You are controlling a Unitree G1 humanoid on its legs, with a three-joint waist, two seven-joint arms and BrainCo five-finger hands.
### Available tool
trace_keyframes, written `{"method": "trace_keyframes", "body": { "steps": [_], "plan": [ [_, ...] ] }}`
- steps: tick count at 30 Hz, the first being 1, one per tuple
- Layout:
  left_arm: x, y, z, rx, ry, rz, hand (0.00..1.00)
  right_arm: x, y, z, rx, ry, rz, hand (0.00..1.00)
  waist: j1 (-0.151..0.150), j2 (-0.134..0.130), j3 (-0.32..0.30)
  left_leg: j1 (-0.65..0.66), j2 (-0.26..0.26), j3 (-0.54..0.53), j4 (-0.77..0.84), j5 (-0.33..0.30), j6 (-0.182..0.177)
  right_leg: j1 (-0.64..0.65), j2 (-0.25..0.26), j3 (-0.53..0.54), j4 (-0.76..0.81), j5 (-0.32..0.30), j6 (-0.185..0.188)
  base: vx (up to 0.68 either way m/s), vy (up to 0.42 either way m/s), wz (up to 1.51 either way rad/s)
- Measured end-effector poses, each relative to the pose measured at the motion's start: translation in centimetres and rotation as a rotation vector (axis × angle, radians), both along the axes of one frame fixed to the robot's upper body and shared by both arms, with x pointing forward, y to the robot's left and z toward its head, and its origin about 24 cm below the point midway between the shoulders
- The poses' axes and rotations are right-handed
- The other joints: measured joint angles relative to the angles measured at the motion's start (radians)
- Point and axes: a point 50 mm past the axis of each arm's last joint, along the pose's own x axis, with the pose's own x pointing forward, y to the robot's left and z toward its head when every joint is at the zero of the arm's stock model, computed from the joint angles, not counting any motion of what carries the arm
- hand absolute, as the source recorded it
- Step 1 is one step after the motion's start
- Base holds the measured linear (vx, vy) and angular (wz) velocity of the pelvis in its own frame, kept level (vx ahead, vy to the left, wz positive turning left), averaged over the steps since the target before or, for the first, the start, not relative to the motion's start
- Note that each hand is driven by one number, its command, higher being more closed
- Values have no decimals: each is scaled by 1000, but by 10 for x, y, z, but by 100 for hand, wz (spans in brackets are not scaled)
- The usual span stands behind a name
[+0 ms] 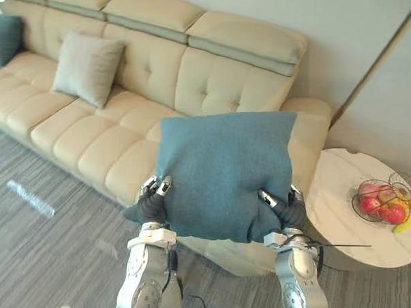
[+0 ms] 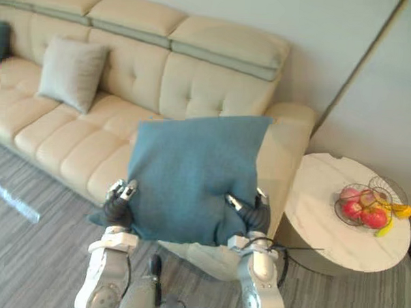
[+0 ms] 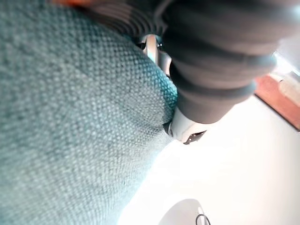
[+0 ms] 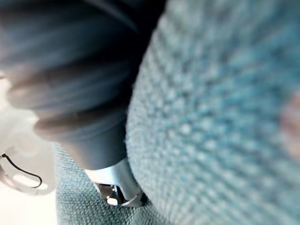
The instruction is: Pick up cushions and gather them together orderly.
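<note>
Left hand (image 1: 154,201) and right hand (image 1: 285,211) both grip the big teal cushion (image 1: 222,168), one at each lower corner. Each hand has a digit pressed onto the front face, and the fabric dents and bunches round the dark covers. So both hands are clamped on it, though the fingers behind the cushion are hidden. The cushion is held up off everything and roughly upright, with its top edge tilted slightly. It sits in front of the right end of the beige sofa (image 1: 90,135) and covers part of the seat and armrest. Both wrist views have teal weave pressed right against the ribbed covers.

A pale grey cushion (image 1: 86,68) leans upright against the sofa backrest, well left of the held one. A second teal cushion (image 1: 4,39) is at the far left end of the sofa, cut off by the frame edge. A round white side table (image 1: 339,221) stands just beside the right armrest. A wire basket (image 1: 401,179) on it holds red apples (image 1: 392,212) and something yellow. The floor (image 1: 44,256) is grey and striped.
</note>
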Motion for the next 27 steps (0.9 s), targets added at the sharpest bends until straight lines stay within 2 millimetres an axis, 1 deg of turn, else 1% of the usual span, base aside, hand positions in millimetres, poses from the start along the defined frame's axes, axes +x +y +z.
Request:
{"method": "trace_keyframes", "body": {
  "steps": [1,2,3,4,5,6,8,9,10,11,12,13,14,15,16,17,18,19,20,21,22,23,24,25,26,27],
  "plan": [
    [1,-1,-1,2,1,-6,100,0,-1,0,-1,-1,-6,100,-9,5,-3,27,1,23,39,-38,-5,-5,-11,-27,-2,4,2,-96,31,95],
    [3,-5,-4,7,4,-29,100,1,-6,0,-5,1,-25,100,-16,12,-11,73,-1,42,21,-87,-30,-18,-18,-46,-11,16,11,-95,69,93],
    [6,-8,-7,13,13,-47,100,4,-10,-3,-10,8,-39,100,-20,17,-13,112,-16,49,-62,-126,-69,-18,-21,-64,-35,34,23,-77,102,82],
    [8,-10,-11,20,27,-58,100,8,-13,-6,-15,23,-51,100,-25,20,-15,140,-45,47,-163,-132,-69,-18,-26,-69,-56,55,35,-62,120,55],
    [9,-10,-14,29,40,-61,100,12,-13,-9,-15,36,-53,100,-23,9,-12,152,-63,48,-207,-124,-59,-18,-33,-69,-68,68,41,-43,150,37],
    [9,-9,-22,45,74,-66,100,15,-13,-15,-15,60,-54,100,-23,-4,-15,154,-85,46,-232,-105,-42,-17,-47,-68,-84,85,54,-17,190,23],
    [7,-7,-31,68,120,-75,100,16,-11,-22,-8,89,-53,100,-21,-16,-16,156,-107,45,-229,-108,-35,-17,-65,-59,-87,94,68,1,214,16],
    [6,-5,-36,84,147,-82,100,16,-10,-27,-4,115,-51,100,-20,-23,-14,159,-124,46,-229,-116,-21,-17,-85,-57,-76,94,76,33,271,9],
    [5,-3,-40,96,167,-87,100,16,-10,-32,-8,136,-47,100,-20,-30,-11,165,-141,46,-229,-130,-5,-25,-108,-51,-41,87,88,36,272,9],
    [4,-3,-43,101,181,-92,100,15,-11,-35,-11,150,-44,100,-20,-31,-11,167,-150,44,-229,-139,1,-45,-124,-42,5,84,91,55,274,13],
    [3,-3,-45,104,196,-97,100,14,-10,-38,-11,166,-41,100,-22,-31,-11,170,-163,36,-231,-150,3,-89,-148,-17,105,85,89,72,213,21],
    [3,-3,-46,108,204,-100,100,13,-10,-40,-11,177,-35,100,-27,-34,-8,182,-178,15,-238,-155,18,-131,-170,15,206,94,76,93,195,36],
    [1,-2,-48,117,216,-105,100,12,-10,-46,-13,202,-31,100,-36,-36,-5,208,-185,-4,-250,-161,33,-165,-175,57,286,80,80,123,132,43],
    [-1,0,-50,126,225,-104,100,11,-10,-50,-14,222,-26,100,-46,-37,-5,228,-185,-16,-262,-164,36,-174,-161,86,305,59,90,152,78,47],
    [-3,3,-52,145,231,-105,100,11,-9,-53,-13,235,-15,100,-52,-36,-7,251,-183,-36,-282,-163,39,-197,-135,123,307,38,109,162,55,44],
    [-3,3,-51,151,227,-109,100,11,-8,-53,-13,234,-11,100,-55,-35,-8,255,-180,-50,-289,-161,45,-224,-114,138,293,32,120,191,17,43],
    [-3,3,-51,164,220,-115,100,11,-9,-53,-16,230,-10,100,-56,-41,-6,268,-180,-65,-306,-160,42,-259,-89,159,263,33,119,227,-28,36],
    [-3,3,-51,166,220,-116,100,11,-9,-53,-16,230,-9,100,-56,-42,-6,277,-179,-74,-315,-160,42,-273,-75,167,246,35,120,246,-46,43],
    [-3,3,-51,167,220,-116,100,11,-9,-53,-18,231,-9,100,-62,-37,-3,299,-176,-94,-315,-158,34,-310,-44,185,207,44,120,285,-85,57],
    [-3,3,-51,168,219,-117,100,10,-9,-53,-17,233,-7,100,-73,-37,-3,318,-176,-110,-316,-162,23,-314,-22,205,151,72,115,317,-121,82],
    [-3,2,-50,166,214,-118,100,7,-10,-54,-16,237,-11,100,-77,-48,-6,331,-186,-126,-301,-177,-1,-308,-4,239,88,122,89,402,-184,94],
    [-2,1,-47,165,202,-122,100,2,-11,-53,-12,234,-17,100,-81,-72,-4,339,-202,-131,-273,-198,-17,-292,-3,275,42,184,65,416,-233,110],
    [-2,-6,-46,145,198,-131,100,-4,-17,-49,-28,221,-27,100,-90,-49,0,328,-183,-164,-202,-254,-33,-279,-4,246,65,202,39,279,-171,96],
    [-3,-9,-45,134,194,-131,100,-7,-19,-48,-33,215,-30,100,-85,-27,-3,304,-156,-171,-153,-258,-42,-258,7,211,59,193,34,363,-203,89],
    [-2,-12,-41,118,174,-130,100,-12,-21,-42,-34,194,-36,100,-81,-10,-6,267,-109,-148,-61,-247,-60,-226,26,176,34,174,23,350,-171,66],
    [-1,-15,-37,103,154,-129,100,-14,-22,-34,-39,163,-37,100,-74,3,-5,223,-63,-128,40,-238,-78,-193,47,155,8,170,17,417,-196,57]
  ]
}}
